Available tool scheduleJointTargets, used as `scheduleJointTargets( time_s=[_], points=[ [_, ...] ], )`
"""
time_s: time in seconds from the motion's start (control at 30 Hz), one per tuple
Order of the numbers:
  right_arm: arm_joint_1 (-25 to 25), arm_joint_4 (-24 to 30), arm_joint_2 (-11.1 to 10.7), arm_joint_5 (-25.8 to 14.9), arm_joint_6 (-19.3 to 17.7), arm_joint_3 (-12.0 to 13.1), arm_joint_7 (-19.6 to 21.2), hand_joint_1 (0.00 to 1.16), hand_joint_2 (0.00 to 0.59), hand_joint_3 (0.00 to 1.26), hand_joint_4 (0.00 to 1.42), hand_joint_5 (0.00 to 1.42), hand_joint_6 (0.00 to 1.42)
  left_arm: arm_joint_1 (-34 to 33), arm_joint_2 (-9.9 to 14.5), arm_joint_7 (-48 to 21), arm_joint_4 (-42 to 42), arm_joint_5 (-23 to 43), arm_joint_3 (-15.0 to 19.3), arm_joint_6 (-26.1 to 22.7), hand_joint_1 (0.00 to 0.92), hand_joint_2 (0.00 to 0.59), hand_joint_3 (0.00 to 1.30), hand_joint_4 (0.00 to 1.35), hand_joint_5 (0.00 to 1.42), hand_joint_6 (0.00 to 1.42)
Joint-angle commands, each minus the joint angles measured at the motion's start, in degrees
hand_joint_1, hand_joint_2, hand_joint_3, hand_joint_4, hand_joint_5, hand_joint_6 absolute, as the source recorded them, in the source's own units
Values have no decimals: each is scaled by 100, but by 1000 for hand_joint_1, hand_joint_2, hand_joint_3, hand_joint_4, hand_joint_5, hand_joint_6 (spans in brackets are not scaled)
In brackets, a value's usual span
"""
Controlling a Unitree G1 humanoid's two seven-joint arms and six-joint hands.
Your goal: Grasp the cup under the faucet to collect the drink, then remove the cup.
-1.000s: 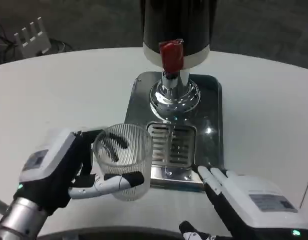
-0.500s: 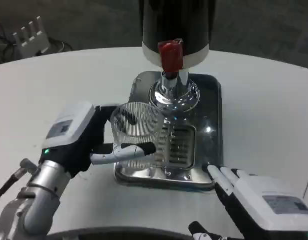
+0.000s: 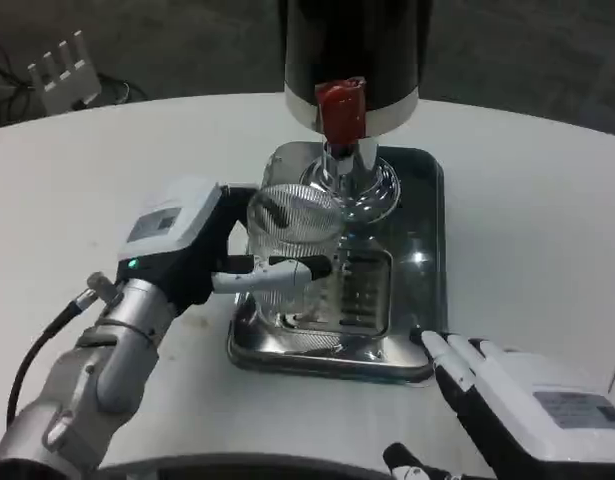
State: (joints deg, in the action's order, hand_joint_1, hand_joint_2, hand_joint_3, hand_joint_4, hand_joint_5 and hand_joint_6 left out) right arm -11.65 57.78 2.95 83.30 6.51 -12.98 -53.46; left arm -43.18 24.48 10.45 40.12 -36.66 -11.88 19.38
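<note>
A white table (image 3: 87, 170) carries a steel tray (image 3: 427, 330) with a black dispenser (image 3: 352, 50) standing at its back. The left hand (image 3: 202, 250) grips the clear cup (image 3: 292, 255), fingers wrapped round its ribbed wall, holding it upright over the tray's grate (image 3: 362, 290), just in front and to the left of the red tap (image 3: 342, 110). The right hand (image 3: 517, 400) lies near the tray's front corner, fingers extended, holding nothing. To do this step well, the cup's mouth probably needs to sit squarely beneath the spout, kept level and low. Too firm a squeeze could buckle a thin cup.
</note>
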Motion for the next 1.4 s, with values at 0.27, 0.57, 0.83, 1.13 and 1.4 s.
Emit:
scheduleJointTargets(
  time_s=[0.27, 0.57, 0.83, 1.13, 1.4],
  points=[
    [-282, 202, 124, -194, -7, 221, -32, 307, 421, 0, 0, 0, 0, -382, -149, -108, 140, 53, -384, 20, 259, 217, 788, 796, 1093, 1300],
    [-188, 100, 163, -181, -3, 170, -53, 307, 421, 0, 0, 0, 0, -291, 82, -276, -11, 52, -433, -14, 146, 116, 543, 356, 507, 772],
    [-93, 22, 170, -142, 21, 150, -128, 307, 421, 0, 0, 0, 0, -203, 167, -174, -110, 57, -413, 11, 134, 100, 468, 184, 300, 467],
    [51, -120, 181, -134, 81, 145, -130, 305, 421, 20, 0, 0, 0, -155, 238, -267, -245, 329, -295, 267, 133, 94, 433, 143, 265, 432],
    [119, -153, 134, -132, 114, 192, -160, 305, 421, 23, 0, 0, 0, 53, 315, -324, -632, 435, -158, 302, 132, 93, 422, 141, 264, 415]
  ],
)
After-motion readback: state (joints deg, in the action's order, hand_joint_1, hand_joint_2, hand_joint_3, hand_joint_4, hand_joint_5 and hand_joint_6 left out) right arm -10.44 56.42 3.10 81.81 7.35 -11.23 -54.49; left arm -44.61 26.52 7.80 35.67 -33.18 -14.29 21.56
